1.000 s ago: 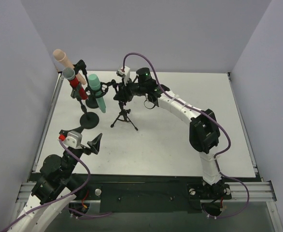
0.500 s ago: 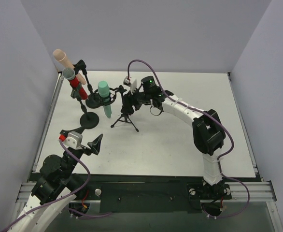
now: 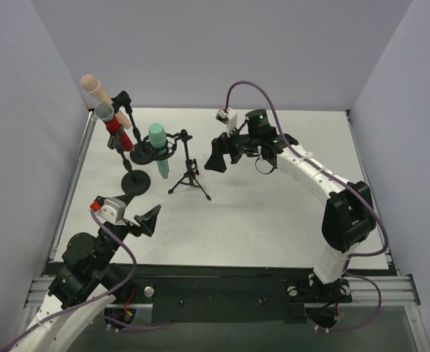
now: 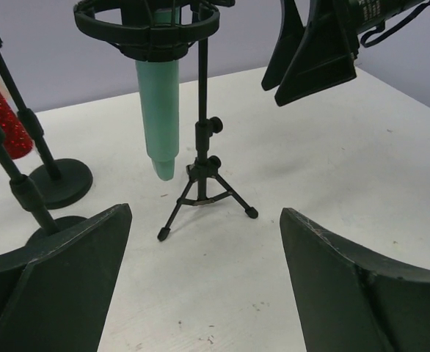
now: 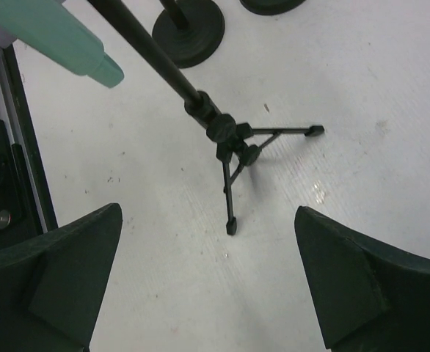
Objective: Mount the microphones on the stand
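Observation:
The teal-green microphone point(image 3: 159, 151) hangs head-up in the black ring mount point(image 4: 147, 31) of the tripod stand point(image 3: 189, 176); its body point(image 4: 158, 110) points down, clear of the table. The glittery red microphone point(image 3: 117, 132) and the peach-pink microphone point(image 3: 91, 86) sit clipped on two round-base stands point(image 3: 134, 183) at the far left. My right gripper point(image 3: 216, 157) is open and empty, a short way right of the tripod point(image 5: 233, 143). My left gripper point(image 3: 147, 220) is open and empty, near the front left, facing the tripod point(image 4: 204, 183).
White table point(image 3: 274, 213) with grey walls on three sides. Two round stand bases point(image 4: 57, 183) stand left of the tripod. The right arm's purple cable point(image 3: 237, 88) loops above its wrist. A metal rail point(image 3: 222, 282) runs along the near edge.
My right gripper has opened, let go of the tripod stand and drawn back to the right. The microphone now hangs straight in the ring mount. The left arm has barely moved.

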Robot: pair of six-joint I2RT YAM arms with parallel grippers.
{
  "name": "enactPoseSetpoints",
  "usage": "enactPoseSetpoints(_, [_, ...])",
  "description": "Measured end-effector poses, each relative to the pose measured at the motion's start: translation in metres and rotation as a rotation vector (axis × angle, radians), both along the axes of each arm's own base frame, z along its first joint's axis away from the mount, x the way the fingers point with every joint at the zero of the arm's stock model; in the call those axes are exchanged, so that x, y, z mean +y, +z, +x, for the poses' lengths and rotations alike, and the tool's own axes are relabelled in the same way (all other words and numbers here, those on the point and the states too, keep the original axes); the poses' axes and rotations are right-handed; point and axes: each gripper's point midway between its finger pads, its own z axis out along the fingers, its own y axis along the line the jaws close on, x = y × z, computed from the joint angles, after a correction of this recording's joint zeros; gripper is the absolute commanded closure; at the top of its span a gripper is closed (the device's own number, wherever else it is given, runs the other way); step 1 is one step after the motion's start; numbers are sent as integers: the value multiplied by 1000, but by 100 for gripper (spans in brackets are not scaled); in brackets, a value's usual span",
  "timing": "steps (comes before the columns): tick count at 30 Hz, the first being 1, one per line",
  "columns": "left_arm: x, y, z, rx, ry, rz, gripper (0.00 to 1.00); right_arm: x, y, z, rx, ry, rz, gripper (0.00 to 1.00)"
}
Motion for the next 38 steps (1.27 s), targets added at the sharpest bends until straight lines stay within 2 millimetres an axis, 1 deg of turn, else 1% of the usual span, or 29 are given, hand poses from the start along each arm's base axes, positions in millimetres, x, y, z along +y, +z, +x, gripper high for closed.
enactPoseSetpoints(2, [-5,-3,0,30,-18,-10,6,-21,4,-5,8,-15,-34,1])
enactPoseSetpoints(4, [-12,-5,0,68,-47,-16,4,-50,9,-13,13,-46,-80,0])
enactPoseSetpoints(6, [-20,-6,0,104,-78,-17,3,-86,14,-22,12,-96,-135,0])
enactPoseSetpoints(8, [-28,-5,-1,159,-110,-7,3,-121,23,-32,1,-155,-173,0])
enactPoseSetpoints(9, [-30,-3,-1,168,-116,-5,3,-141,30,-37,-11,-199,-185,0])
enactPoseSetpoints(11, [-34,4,-1,189,-133,6,3,-181,48,-47,-41,-305,-183,0])
enactPoseSetpoints(14, [-40,19,-1,187,-162,16,3,-241,77,-55,-64,-552,-134,0])
enactPoseSetpoints(15, [-42,20,0,186,-171,20,3,-256,82,-59,-58,-637,-112,0])
enactPoseSetpoints(16, [-44,20,0,188,-179,28,3,-267,83,-64,-45,-710,-94,0])
enactPoseSetpoints(18, [-47,14,2,204,-185,50,3,-276,77,-77,-23,-811,-65,0])
enactPoseSetpoints(21, [-48,4,7,226,-175,72,3,-283,59,-99,17,-910,-36,0])
enactPoseSetpoints(22, [-47,0,8,231,-168,78,3,-287,54,-104,26,-941,-27,0])
enactPoseSetpoints(24, [-44,-8,9,236,-151,86,3,-298,47,-107,18,-1005,-11,0])
enactPoseSetpoints(27, [-39,-19,8,237,-133,89,3,-309,34,-107,17,-1057,1,0])
enactPoseSetpoints(29, [-35,-26,8,232,-119,93,3,-312,19,-105,37,-1072,5,0])
enactPoseSetpoints(30, [-33,-28,8,230,-113,93,3,-313,12,-105,51,-1076,9,0])
enactPoseSetpoints(32, [-31,-29,9,225,-101,97,3,-314,4,-104,73,-1083,15,0])
enactPoseSetpoints(34, [-29,-28,12,222,-92,95,3,-315,2,-102,74,-1086,25,0])
enactPoseSetpoints(38, [-28,-30,16,232,-79,98,3,-314,7,-97,50,-1077,53,0])
